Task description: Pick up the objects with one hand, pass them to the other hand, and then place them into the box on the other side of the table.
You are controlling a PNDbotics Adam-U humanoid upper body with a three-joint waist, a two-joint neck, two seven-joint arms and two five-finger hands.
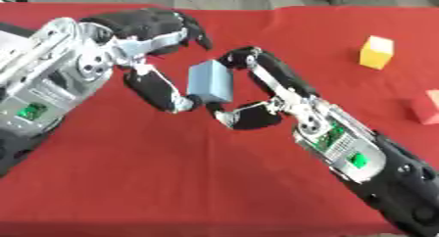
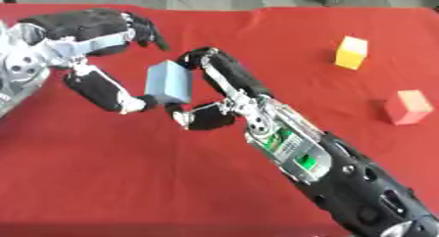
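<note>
A pale blue block (image 1: 211, 80) hangs above the red table (image 1: 171, 182), at the centre. My right hand (image 1: 287, 100) comes in from the lower right and pinches it, fingers (image 1: 257, 59) on its upper right edge and thumb (image 1: 249, 117) under it. My left hand (image 1: 129, 47) reaches in from the left. Its thumb tip (image 1: 190, 103) touches the block's lower left corner. Its curled fingers (image 1: 171, 28) hover just above the block, apart from it.
A yellow cube (image 1: 376, 52) stands on the cloth at the far right. A red cube (image 2: 408, 106) lies nearer, by the right edge. Grey floor shows beyond the table's far edge.
</note>
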